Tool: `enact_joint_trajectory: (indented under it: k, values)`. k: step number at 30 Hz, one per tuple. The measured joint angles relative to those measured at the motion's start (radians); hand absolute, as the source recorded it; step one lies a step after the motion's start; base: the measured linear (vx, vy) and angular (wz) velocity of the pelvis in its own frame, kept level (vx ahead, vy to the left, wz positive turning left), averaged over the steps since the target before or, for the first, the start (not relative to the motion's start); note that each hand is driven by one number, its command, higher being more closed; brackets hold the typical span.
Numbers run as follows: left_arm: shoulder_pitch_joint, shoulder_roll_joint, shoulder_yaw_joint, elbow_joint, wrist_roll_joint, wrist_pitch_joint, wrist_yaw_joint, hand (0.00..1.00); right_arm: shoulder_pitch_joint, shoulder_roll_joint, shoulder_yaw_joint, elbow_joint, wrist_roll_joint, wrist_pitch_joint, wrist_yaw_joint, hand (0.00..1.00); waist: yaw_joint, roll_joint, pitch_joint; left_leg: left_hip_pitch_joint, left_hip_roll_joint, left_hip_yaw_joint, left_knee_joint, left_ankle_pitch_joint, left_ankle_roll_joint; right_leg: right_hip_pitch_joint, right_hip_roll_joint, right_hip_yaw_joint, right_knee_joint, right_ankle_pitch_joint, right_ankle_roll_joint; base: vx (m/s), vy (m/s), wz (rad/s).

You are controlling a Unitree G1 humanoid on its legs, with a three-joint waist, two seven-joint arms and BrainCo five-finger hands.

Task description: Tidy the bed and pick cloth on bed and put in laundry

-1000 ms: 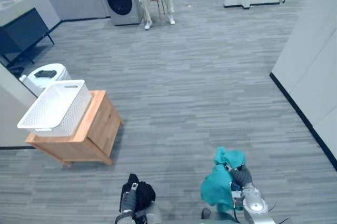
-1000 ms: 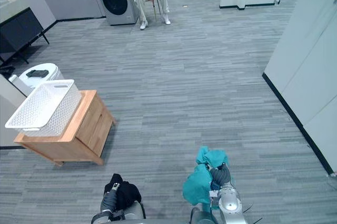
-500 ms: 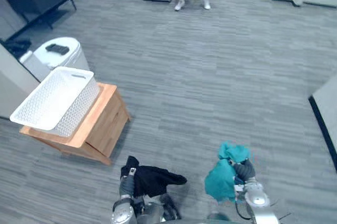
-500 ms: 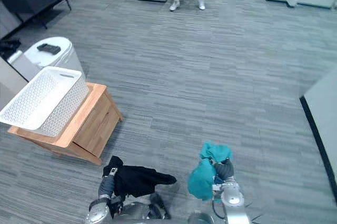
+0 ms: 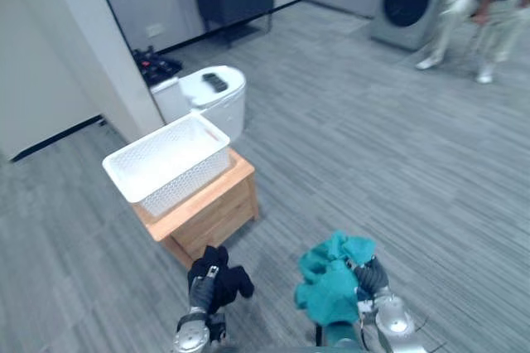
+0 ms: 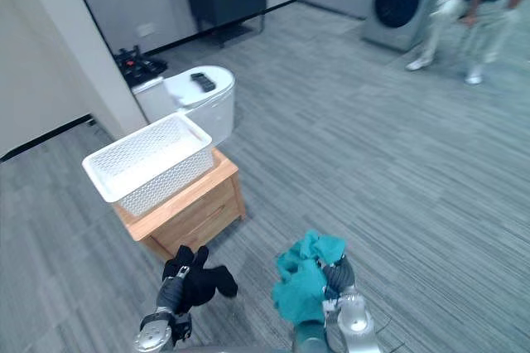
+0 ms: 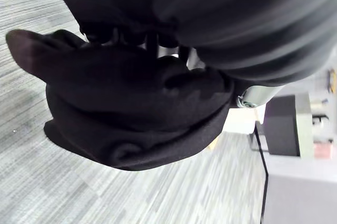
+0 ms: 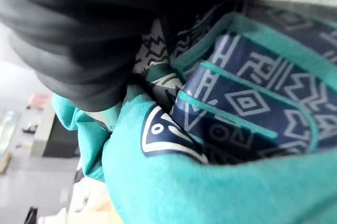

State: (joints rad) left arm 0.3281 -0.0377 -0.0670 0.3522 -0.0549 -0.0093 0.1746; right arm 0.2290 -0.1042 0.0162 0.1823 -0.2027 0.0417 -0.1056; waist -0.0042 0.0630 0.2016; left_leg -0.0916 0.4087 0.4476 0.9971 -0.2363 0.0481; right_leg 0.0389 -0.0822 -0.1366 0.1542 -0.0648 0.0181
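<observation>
Teal cloth [image 5: 327,287] showed navy panels with pale geometric print and a white-edged emblem. It was bunched in the right robot hand [image 5: 372,275], gripped clear of the floor. Left robot hand [image 5: 201,291] clutched a black cloth [image 5: 228,280]. White perforated basket [image 5: 186,177] sat on a wooden cabinet [image 5: 217,210], near the left robot hand.

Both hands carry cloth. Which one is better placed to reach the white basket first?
Left. The left robot hand, clutching the black cloth, is on the basket's side and nearer to it. The right robot hand with the teal cloth is farther across.
</observation>
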Motion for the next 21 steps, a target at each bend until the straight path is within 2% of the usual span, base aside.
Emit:
enact_joint_trajectory:
  k: [1, 2, 3, 5, 6, 7, 8, 10, 11, 12, 13, 14, 15, 16, 17, 18, 19, 21]
  values:
    - [0.0, 0.0, 0.0, -0.003, 0.0, -0.001, -0.001, 1.0, -0.008, -0.001, -0.001, 0.0, 0.0, -0.002, 0.0, 1.0, 0.0, -0.004, 0.001, -0.011, 0.0, 0.03, -0.004, -0.005, 0.007, 0.012, -0.004, -0.01, -0.012, -0.004, -0.003, 0.23, -0.163, 0.52]
    - [0.0, 0.0, 0.003, -0.016, 0.001, -0.004, -0.003, 1.0, -0.033, -0.005, -0.009, -0.001, -0.001, -0.012, 0.002, 1.0, 0.007, -0.003, 0.0, -0.054, -0.02, 0.114, -0.093, -0.007, 0.008, 0.046, -0.011, -0.054, -0.046, -0.012, -0.01, 0.22, -0.121, 0.52]
    - [0.0, -0.001, 0.006, -0.021, 0.001, -0.004, -0.006, 1.0, -0.039, -0.005, -0.012, 0.0, -0.002, -0.014, 0.002, 1.0, 0.01, -0.003, 0.0, -0.062, -0.036, 0.137, -0.153, -0.007, 0.002, 0.059, -0.012, -0.072, -0.057, -0.011, -0.008, 0.32, -0.11, 0.77]
    - [-0.002, -0.014, 0.019, -0.03, 0.014, -0.004, -0.022, 1.0, -0.05, -0.023, -0.016, 0.0, -0.013, -0.015, 0.007, 1.0, 0.016, -0.001, -0.002, -0.052, -0.144, 0.252, -0.515, 0.03, -0.048, 0.097, -0.025, -0.177, -0.071, -0.006, 0.0, 0.4, -0.061, 0.93]
    - [-0.001, -0.018, 0.021, -0.03, 0.02, -0.004, -0.022, 1.0, -0.05, -0.024, -0.017, 0.0, -0.016, -0.015, 0.011, 1.0, 0.015, 0.0, -0.002, -0.042, -0.168, 0.27, -0.595, 0.057, -0.05, 0.107, -0.026, -0.196, -0.071, -0.01, 0.007, 0.32, -0.014, 0.89]
    - [0.0, -0.018, 0.02, -0.03, 0.026, -0.004, -0.023, 1.0, -0.047, -0.024, -0.02, 0.0, -0.023, -0.015, 0.015, 1.0, 0.014, 0.003, -0.004, -0.02, -0.199, 0.286, -0.707, 0.134, -0.034, 0.13, -0.022, -0.222, -0.071, -0.025, 0.031, 0.32, 0.056, 0.83]
    - [0.0, -0.01, 0.022, -0.027, 0.029, -0.001, -0.024, 1.0, -0.045, -0.02, -0.024, 0.004, -0.029, -0.014, 0.018, 1.0, 0.014, -0.009, -0.006, 0.015, -0.244, 0.285, -0.789, 0.183, 0.098, 0.166, -0.034, -0.247, -0.071, -0.048, 0.063, 0.31, 0.075, 0.84]
    - [0.002, -0.004, 0.022, -0.032, 0.029, 0.001, -0.029, 1.0, -0.035, 0.014, -0.03, 0.002, -0.036, -0.016, 0.021, 1.0, 0.006, -0.049, -0.029, 0.043, -0.317, 0.248, -0.868, 0.195, 0.103, 0.195, -0.066, -0.29, -0.07, -0.047, 0.07, 0.3, 0.122, 0.95]
    - [0.002, -0.004, 0.02, -0.032, 0.03, 0.002, -0.04, 1.0, -0.031, 0.027, -0.039, 0.001, -0.041, -0.016, 0.021, 1.0, -0.004, -0.057, -0.035, 0.06, -0.345, 0.211, -0.898, 0.189, 0.099, 0.201, -0.083, -0.311, -0.027, -0.042, 0.081, 0.26, 0.131, 0.93]
    - [0.002, -0.003, 0.016, -0.032, 0.03, 0.002, -0.041, 1.0, -0.032, 0.035, -0.04, 0.001, -0.043, -0.016, 0.021, 1.0, -0.01, -0.055, -0.034, 0.071, -0.354, 0.189, -0.911, 0.173, 0.084, 0.187, -0.096, -0.322, 0.039, -0.046, 0.087, 0.26, 0.143, 0.94]
    - [0.002, 0.009, 0.004, -0.032, 0.033, 0.002, -0.042, 1.0, -0.032, 0.045, -0.04, -0.001, -0.044, -0.016, 0.021, 1.0, -0.03, -0.049, -0.034, 0.101, -0.37, 0.143, -0.937, 0.166, 0.073, 0.114, -0.143, -0.332, 0.271, -0.047, 0.1, 0.21, 0.12, 0.77]
    - [0.002, 0.022, -0.007, -0.032, 0.038, 0.002, -0.043, 1.0, -0.032, 0.051, -0.033, -0.002, -0.045, -0.018, 0.023, 1.0, -0.041, -0.05, -0.034, 0.118, -0.38, 0.121, -0.949, 0.164, 0.075, 0.059, -0.181, -0.326, 0.414, -0.026, 0.101, 0.26, 0.124, 1.04]
    - [-0.006, 0.048, -0.026, -0.032, 0.05, 0.003, -0.044, 1.0, -0.029, 0.067, -0.025, -0.003, -0.045, -0.02, 0.023, 1.0, -0.061, -0.048, -0.029, 0.144, -0.395, 0.085, -0.958, 0.163, 0.076, -0.038, -0.237, -0.285, 0.655, -0.03, 0.081, 0.26, 0.083, 1.11]
    - [-0.019, 0.076, -0.042, -0.032, 0.053, 0.003, -0.043, 1.0, -0.029, 0.074, -0.019, -0.003, -0.045, -0.021, 0.023, 1.0, -0.074, -0.047, -0.028, 0.162, -0.394, 0.062, -0.956, 0.163, 0.077, -0.12, -0.249, -0.232, 0.779, -0.065, 0.088, 0.25, 0.068, 1.07]
    - [-0.027, 0.087, -0.042, -0.032, 0.056, 0.003, -0.042, 1.0, -0.03, 0.077, -0.018, -0.004, -0.045, -0.022, 0.023, 1.0, -0.077, -0.045, -0.027, 0.168, -0.394, 0.063, -0.956, 0.166, 0.082, -0.15, -0.245, -0.212, 0.788, -0.083, 0.093, 0.23, 0.063, 1.05]
    - [-0.045, 0.106, -0.044, -0.032, 0.067, 0.002, -0.04, 1.0, -0.032, 0.079, -0.017, -0.01, -0.045, -0.025, 0.022, 1.0, -0.085, -0.049, -0.028, 0.173, -0.398, 0.064, -0.961, 0.166, 0.082, -0.188, -0.226, -0.177, 0.726, -0.114, 0.113, 0.2, 0.053, 1.11]
    - [-0.058, 0.124, -0.05, -0.03, 0.067, 0.001, -0.04, 1.0, -0.036, 0.079, -0.016, -0.02, -0.044, -0.025, 0.019, 1.0, -0.095, -0.054, -0.03, 0.175, -0.408, 0.054, -0.973, 0.166, 0.082, -0.202, -0.183, -0.119, 0.579, -0.132, 0.128, 0.23, 0.023, 1.3]
    - [-0.076, 0.131, -0.056, -0.026, 0.067, 0.001, -0.039, 1.0, -0.037, 0.079, -0.015, -0.059, -0.044, -0.025, 0.019, 1.0, -0.095, -0.074, -0.039, 0.176, -0.438, 0.014, -0.986, 0.166, 0.081, -0.196, -0.109, 0.003, 0.286, -0.122, 0.129, 0.19, -0.066, 1.04]
